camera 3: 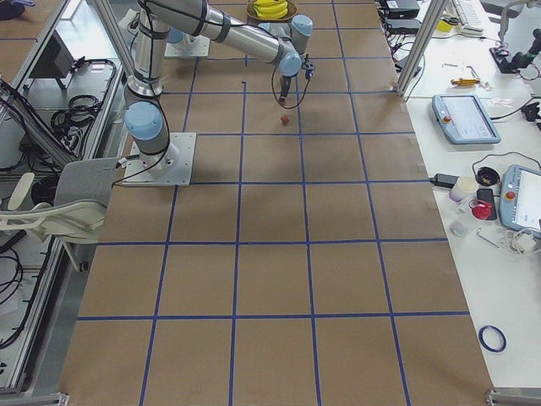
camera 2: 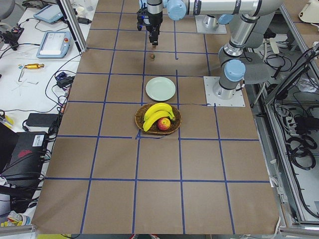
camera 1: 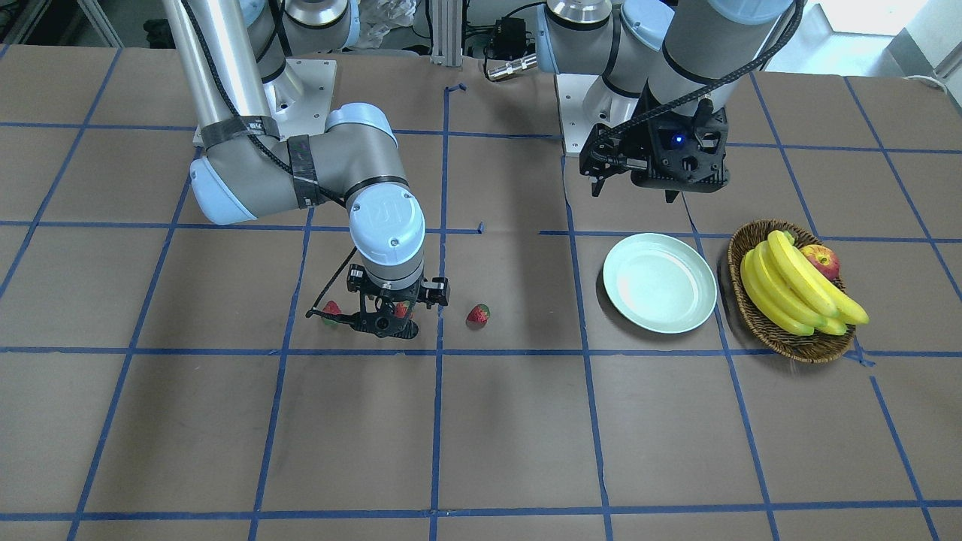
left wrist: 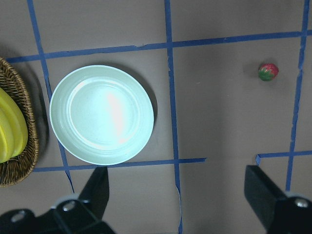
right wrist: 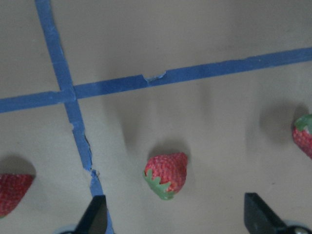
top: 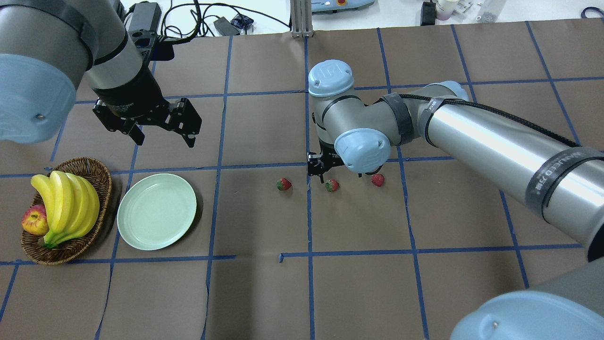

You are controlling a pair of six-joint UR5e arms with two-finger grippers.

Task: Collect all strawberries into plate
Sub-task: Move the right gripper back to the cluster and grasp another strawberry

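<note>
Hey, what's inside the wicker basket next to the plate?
The wicker basket holds a bunch of yellow bananas and a red-yellow apple tucked against them. The fruit covers the basket's bottom, so anything beneath cannot be seen.

Wicker basket (camera 1: 804, 352) of bananas (camera 1: 789, 289) and an apple (camera 1: 823, 261) on the blue-taped brown table (camera 1: 511, 436).

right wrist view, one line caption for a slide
Right hand open above the middle strawberry, two more strawberries cropped at the frame's side edges, all on the taped table.
</note>
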